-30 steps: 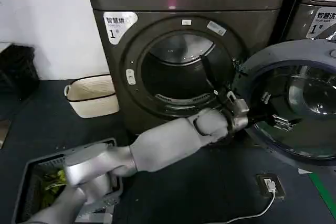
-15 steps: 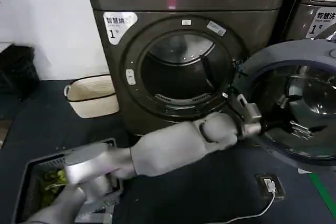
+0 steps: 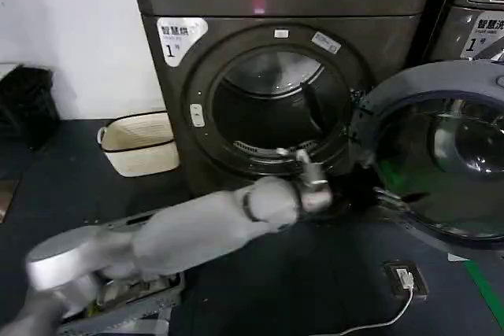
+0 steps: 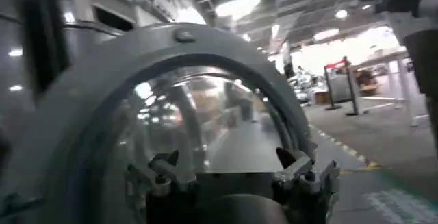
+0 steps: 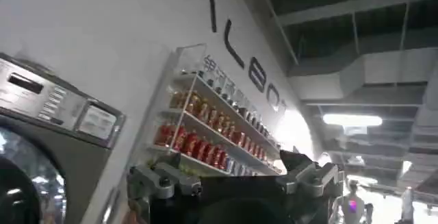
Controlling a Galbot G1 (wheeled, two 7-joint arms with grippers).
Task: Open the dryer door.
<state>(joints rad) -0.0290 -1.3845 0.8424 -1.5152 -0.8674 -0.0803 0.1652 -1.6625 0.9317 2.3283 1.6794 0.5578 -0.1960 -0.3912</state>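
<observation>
In front of the drum mouth, my left arm reaches forward and across to the right, its gripper (image 3: 358, 190) low beside the door (image 3: 441, 155), fingers (image 4: 164, 170) spread and holding nothing. The door stands swung wide open at right, inner rim facing me.

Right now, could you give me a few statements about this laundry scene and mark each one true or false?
1. The dryer door is swung wide open. True.
2. The left gripper is clamped on the door's rim. False: it hangs open beside the door's lower edge, gripping nothing.
3. A cream basket stands on the floor left of the dryer. True.
4. The drum is packed with clothes. False: no laundry is visible inside.
5. A white cable lies on the floor. True.
</observation>
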